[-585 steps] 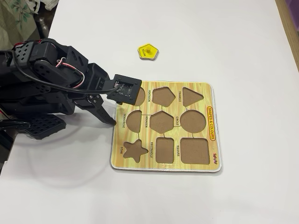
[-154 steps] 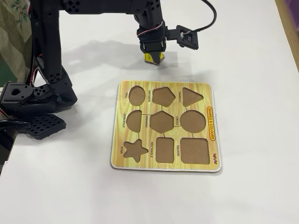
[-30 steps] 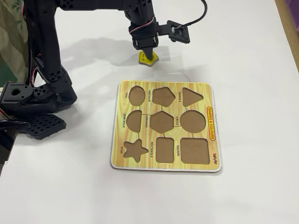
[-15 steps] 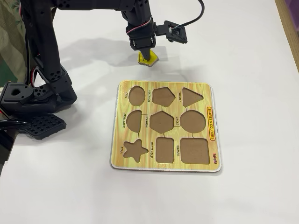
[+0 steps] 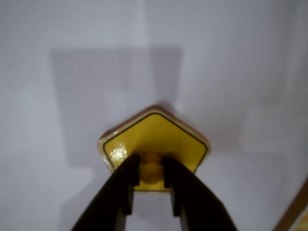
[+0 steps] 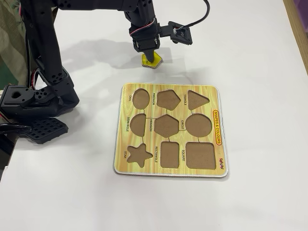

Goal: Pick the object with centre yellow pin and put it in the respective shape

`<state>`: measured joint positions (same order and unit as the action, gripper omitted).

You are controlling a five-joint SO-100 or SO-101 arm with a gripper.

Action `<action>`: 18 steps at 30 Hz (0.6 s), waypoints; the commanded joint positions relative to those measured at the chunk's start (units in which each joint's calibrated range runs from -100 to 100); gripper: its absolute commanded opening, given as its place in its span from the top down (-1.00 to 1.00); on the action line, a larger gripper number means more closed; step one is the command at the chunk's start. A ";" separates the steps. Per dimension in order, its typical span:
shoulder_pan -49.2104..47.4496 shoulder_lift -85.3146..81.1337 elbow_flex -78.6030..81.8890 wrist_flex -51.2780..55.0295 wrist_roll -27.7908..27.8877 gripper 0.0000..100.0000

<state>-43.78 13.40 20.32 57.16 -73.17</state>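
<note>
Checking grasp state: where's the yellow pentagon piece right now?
In the fixed view the yellow pentagon piece lies on the white table just above the board's top edge, its peg between the gripper's fingers.

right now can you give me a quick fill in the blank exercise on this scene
1. The gripper has its fingers closed on the yellow piece's centre ____.
2. The yellow piece has ____ sides.
3. The shape board has ____ cut-outs, all empty.
4. The bottom-left cut-out in the fixed view is a ____.

Missing words: peg; five; nine; star
</note>
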 commanded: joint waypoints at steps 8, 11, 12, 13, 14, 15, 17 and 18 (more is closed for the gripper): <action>2.86 -1.94 0.09 0.93 -0.21 0.98; 5.01 -5.20 1.98 0.93 0.21 0.98; 6.08 -6.21 2.70 0.93 0.73 0.98; 7.45 -6.96 3.15 0.93 1.31 0.98; 8.82 -7.63 3.69 0.93 1.78 0.98; 10.09 -8.38 4.23 0.93 2.25 0.98; 12.82 -9.80 4.77 0.93 2.66 0.98; 13.90 -10.39 5.13 0.93 2.72 0.98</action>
<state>-34.42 7.47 25.09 58.10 -71.09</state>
